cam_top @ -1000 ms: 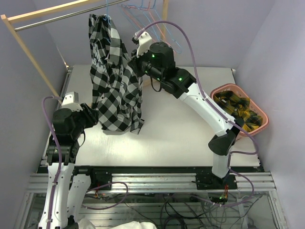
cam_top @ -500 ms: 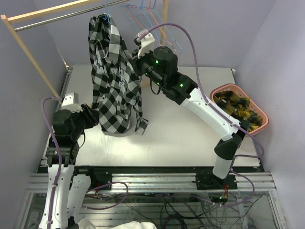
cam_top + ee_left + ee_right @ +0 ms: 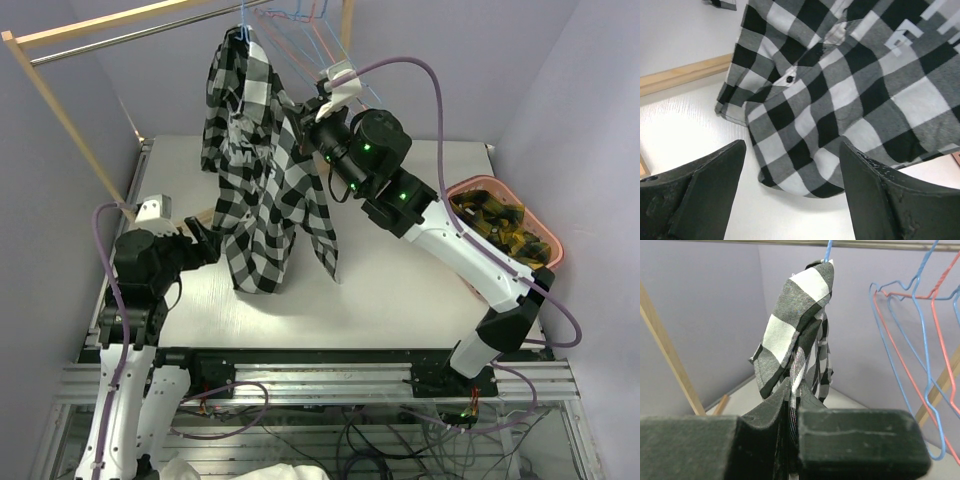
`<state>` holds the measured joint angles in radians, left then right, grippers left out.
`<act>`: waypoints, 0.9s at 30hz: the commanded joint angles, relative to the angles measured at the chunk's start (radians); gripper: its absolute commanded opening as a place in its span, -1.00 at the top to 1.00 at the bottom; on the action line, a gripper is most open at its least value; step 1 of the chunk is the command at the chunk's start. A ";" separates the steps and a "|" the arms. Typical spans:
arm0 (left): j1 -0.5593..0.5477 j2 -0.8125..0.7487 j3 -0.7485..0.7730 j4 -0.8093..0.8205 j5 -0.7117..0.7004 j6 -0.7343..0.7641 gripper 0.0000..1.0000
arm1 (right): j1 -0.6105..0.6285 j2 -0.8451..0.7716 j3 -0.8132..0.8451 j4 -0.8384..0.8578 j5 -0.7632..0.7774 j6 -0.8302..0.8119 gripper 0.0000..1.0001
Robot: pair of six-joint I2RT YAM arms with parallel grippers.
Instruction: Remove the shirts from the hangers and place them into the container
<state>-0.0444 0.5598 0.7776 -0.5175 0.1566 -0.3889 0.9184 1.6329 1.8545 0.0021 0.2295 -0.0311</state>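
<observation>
Your right arm reaches from its base at the near right corner up and to the left. Its forearm climbs over the surface [image 3: 400, 290] and its wrist sits high, close to the rail [image 3: 120, 37] of the wooden rack [image 3: 60, 110]. Your right claw [image 3: 792, 405] is pinched shut on a fold of the shirt [image 3: 265, 190], and the wrist view shows checked fabric squeezed between its two fingers just under the shoulder.

The shirt hangs from the light blue hanger [image 3: 828, 250], whose hook is on the rail. The body and one sleeve drape down, with the hem low over the surface. Whether the hem touches the surface, you cannot tell.

Your left arm is folded low at the near left, wrist level and pointing right toward the shirt's lower edge. Your left claw [image 3: 792, 145] stands wide and grips nothing. The hem and a button placket hang just beyond its fingertips.

The empty hangers [image 3: 920, 340], blue and pink, hang on the rail to the right of the shirt. The container [image 3: 545, 262] sits at the right edge of the surface, well apart from the shirt, with yellow-and-black cloth [image 3: 495, 225] inside it.
</observation>
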 commanded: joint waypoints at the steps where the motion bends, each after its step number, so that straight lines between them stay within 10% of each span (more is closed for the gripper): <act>1: -0.012 0.031 0.029 0.007 -0.022 0.012 -0.74 | 0.003 -0.020 0.024 0.139 0.009 -0.024 1.00; 27: -0.014 -0.069 0.024 0.068 0.041 0.034 -0.84 | 0.005 -0.180 0.040 0.031 -0.088 -0.010 1.00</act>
<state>-0.0509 0.5297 0.7780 -0.5194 0.1604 -0.3752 0.9184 1.5776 1.9034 0.0151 0.1902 -0.0551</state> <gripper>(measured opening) 0.909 0.022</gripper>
